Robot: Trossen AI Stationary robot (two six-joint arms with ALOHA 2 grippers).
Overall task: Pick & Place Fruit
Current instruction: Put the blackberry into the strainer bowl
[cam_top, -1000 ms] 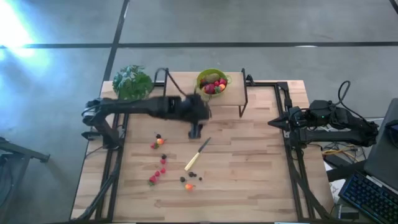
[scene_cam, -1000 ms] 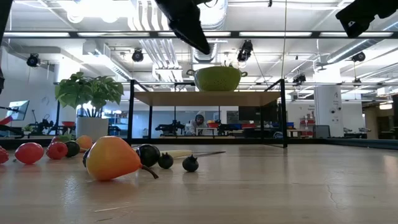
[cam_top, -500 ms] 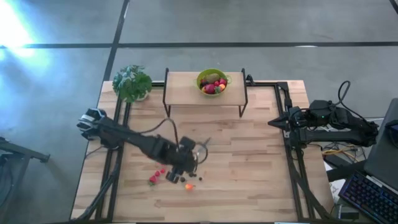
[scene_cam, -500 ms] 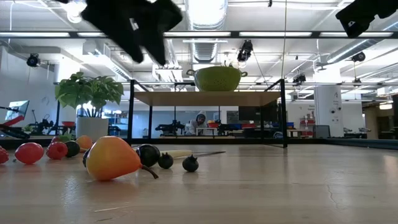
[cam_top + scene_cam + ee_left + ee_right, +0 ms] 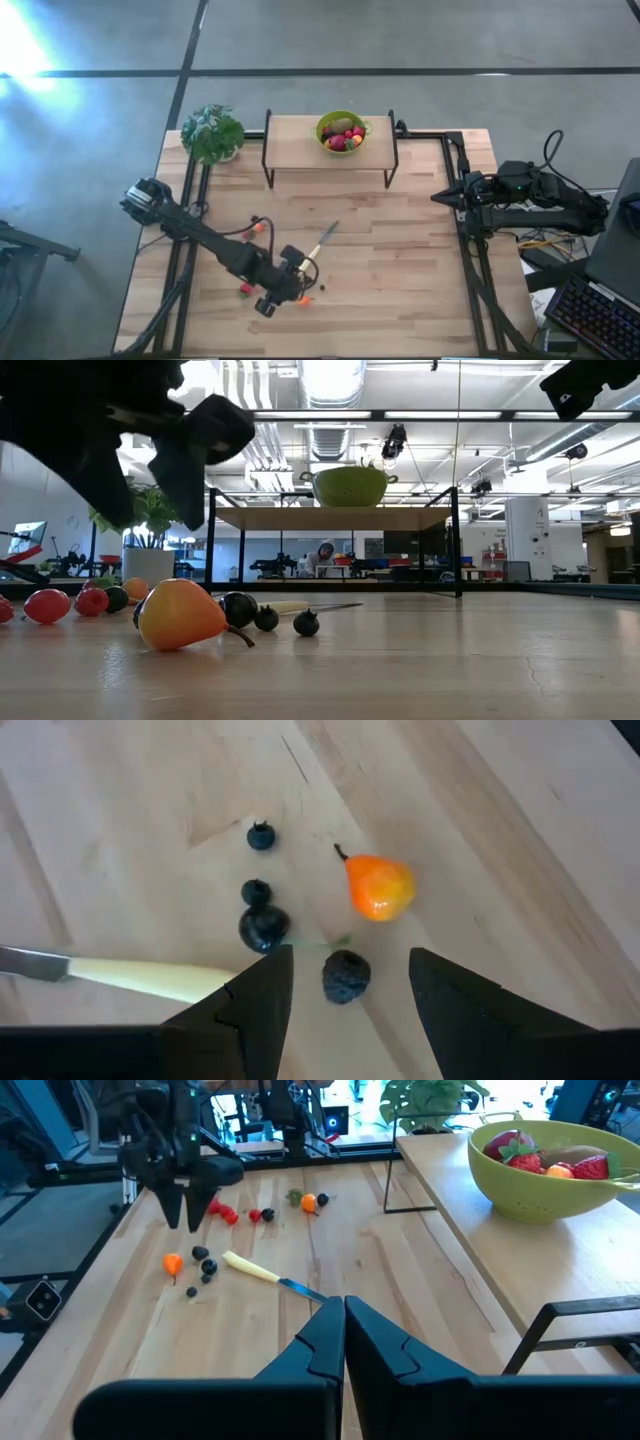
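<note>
Small fruit pieces lie on the wooden table near its near-left part: an orange-yellow piece (image 5: 380, 888) (image 5: 180, 615) (image 5: 303, 298), several dark berries (image 5: 262, 925), and red pieces (image 5: 245, 290) (image 5: 225, 1215). More fruit sits in a green bowl (image 5: 342, 130) on a raised shelf. My left gripper (image 5: 350, 990) (image 5: 285, 290) (image 5: 150, 505) hangs open just above this cluster. One dark bumpy berry (image 5: 346, 975) lies on the table between its fingertips, untouched. My right gripper (image 5: 343, 1320) (image 5: 440, 198) waits shut at the table's right edge.
A pale-handled knife (image 5: 320, 245) (image 5: 150, 978) lies beside the berries, close to one left finger. A potted plant (image 5: 213, 130) stands at the far-left corner. The shelf's thin black legs (image 5: 390, 170) stand on the table's far part. Bare wood lies right of the knife.
My left gripper has swung from beside the shelf toward the table's near edge and slightly left. It has come down low over the fruit cluster by the knife. The fruit and the knife have stayed where they were.
</note>
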